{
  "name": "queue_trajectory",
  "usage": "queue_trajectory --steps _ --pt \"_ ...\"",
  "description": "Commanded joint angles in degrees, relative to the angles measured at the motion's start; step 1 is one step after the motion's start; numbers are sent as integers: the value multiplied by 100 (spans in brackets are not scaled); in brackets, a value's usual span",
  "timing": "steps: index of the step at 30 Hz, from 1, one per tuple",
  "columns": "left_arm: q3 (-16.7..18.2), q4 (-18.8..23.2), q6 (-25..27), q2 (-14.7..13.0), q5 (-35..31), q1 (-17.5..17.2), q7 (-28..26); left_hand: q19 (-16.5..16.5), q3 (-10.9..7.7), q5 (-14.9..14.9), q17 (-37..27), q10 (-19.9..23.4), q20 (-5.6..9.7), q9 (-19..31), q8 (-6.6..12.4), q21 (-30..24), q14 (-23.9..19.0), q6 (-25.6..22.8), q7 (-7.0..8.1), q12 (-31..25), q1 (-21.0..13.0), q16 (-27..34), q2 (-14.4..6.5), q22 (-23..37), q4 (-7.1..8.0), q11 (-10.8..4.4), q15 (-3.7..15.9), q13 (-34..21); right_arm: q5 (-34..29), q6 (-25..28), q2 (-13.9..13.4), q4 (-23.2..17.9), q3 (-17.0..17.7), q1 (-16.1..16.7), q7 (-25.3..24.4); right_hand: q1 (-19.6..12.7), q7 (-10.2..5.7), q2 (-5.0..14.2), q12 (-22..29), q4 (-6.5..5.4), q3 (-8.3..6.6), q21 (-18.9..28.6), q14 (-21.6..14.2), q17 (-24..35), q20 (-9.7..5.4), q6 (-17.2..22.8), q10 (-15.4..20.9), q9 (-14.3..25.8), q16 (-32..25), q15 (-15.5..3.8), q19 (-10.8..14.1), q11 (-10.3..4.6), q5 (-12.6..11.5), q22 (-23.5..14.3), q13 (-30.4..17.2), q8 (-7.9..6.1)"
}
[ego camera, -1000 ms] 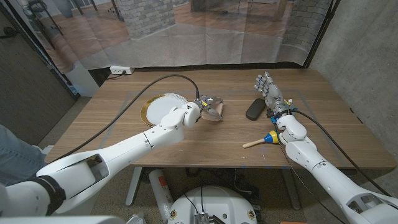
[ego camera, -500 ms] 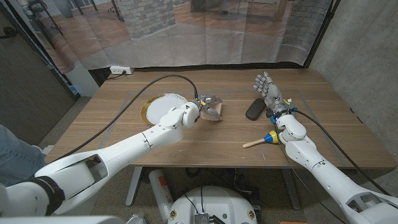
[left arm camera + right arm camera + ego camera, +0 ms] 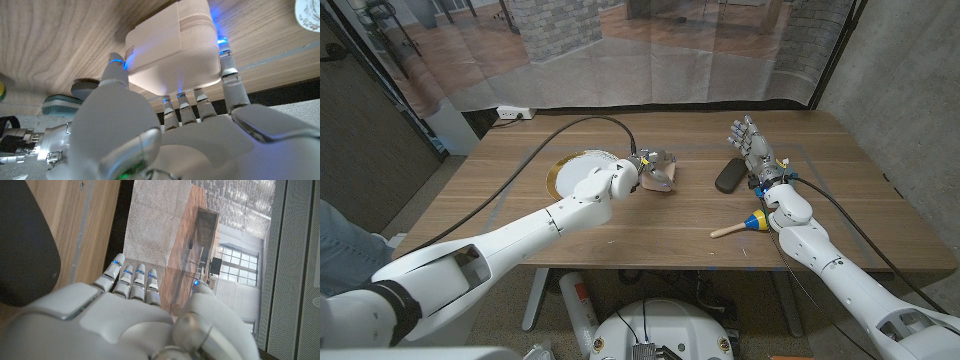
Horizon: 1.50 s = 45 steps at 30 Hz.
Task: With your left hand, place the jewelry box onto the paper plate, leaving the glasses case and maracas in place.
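Jewelry box [image 3: 661,172] is gripped in the left robot hand [image 3: 642,176], fingers and thumb wrapped round its sides per the left wrist view, just beside the paper plate [image 3: 575,175] but not on it. Can't tell if it's lifted or touching the counter [image 3: 650,225]. Right robot hand [image 3: 752,147] stands empty, fingers spread, beside the glasses case [image 3: 729,176], well out of the way; maraca [image 3: 744,224] lies untouched. Left arm hides part of the plate.
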<state>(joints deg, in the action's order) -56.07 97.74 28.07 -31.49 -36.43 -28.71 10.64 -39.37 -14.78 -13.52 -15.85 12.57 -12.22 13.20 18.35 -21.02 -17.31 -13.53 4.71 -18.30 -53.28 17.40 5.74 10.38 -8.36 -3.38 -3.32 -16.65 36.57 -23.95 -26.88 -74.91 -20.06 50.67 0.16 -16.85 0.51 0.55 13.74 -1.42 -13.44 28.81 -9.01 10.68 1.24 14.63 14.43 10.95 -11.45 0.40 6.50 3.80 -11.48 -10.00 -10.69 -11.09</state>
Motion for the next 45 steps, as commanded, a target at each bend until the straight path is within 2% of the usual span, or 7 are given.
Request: queue_trajectory --steps 1,5,17,31,45 --pt "55 153 -54 -88 15 53 102 -134 -74 66 -36 55 197 10 28 22 -413 -79 1 -30 -895 20 -834 17 19 -3 358 -23 -8 -14 15 -6 14 -8 -34 3 -6 47 -11 33 -11 -14 -52 7 13 21 49 16 13 -15 13 15 -17 -12 -12 -33" --pt "122 255 -6 -130 42 9 110 -136 -74 97 -45 75 207 11 32 28 -420 -93 6 -35 -895 19 -835 19 27 -54 363 -32 -13 -20 13 -12 17 -12 -39 4 -8 47 -13 36 -10 -23 -56 6 13 21 51 16 13 -17 16 14 -17 -13 -12 -33" --pt "323 673 150 -333 71 -162 93 -119 -80 167 -67 135 232 14 56 52 -476 -165 -21 -48 -906 27 -843 24 42 -66 377 -59 8 20 -10 13 -1 -35 38 10 -8 52 -17 42 -6 -50 -66 7 14 23 62 16 12 -22 28 14 -15 -14 -13 -33" --pt "670 1346 253 -696 124 -520 -18 -106 -95 220 -88 213 237 15 71 75 -514 -213 -7 -64 -931 23 -855 29 49 -116 384 -87 -15 68 -30 -61 -24 -59 39 11 -5 58 -17 51 -5 -77 -77 6 10 33 83 16 12 -23 42 10 -14 -15 -13 -37" --pt "837 1679 237 -880 52 -722 -21 -78 -101 254 -106 279 263 16 83 101 -566 -253 -13 -72 -935 22 -858 34 63 -175 411 -113 -49 101 7 -55 -80 -98 36 14 -4 62 -15 59 -2 -102 -87 6 7 31 107 16 12 -36 57 1 -13 -16 -13 -35"
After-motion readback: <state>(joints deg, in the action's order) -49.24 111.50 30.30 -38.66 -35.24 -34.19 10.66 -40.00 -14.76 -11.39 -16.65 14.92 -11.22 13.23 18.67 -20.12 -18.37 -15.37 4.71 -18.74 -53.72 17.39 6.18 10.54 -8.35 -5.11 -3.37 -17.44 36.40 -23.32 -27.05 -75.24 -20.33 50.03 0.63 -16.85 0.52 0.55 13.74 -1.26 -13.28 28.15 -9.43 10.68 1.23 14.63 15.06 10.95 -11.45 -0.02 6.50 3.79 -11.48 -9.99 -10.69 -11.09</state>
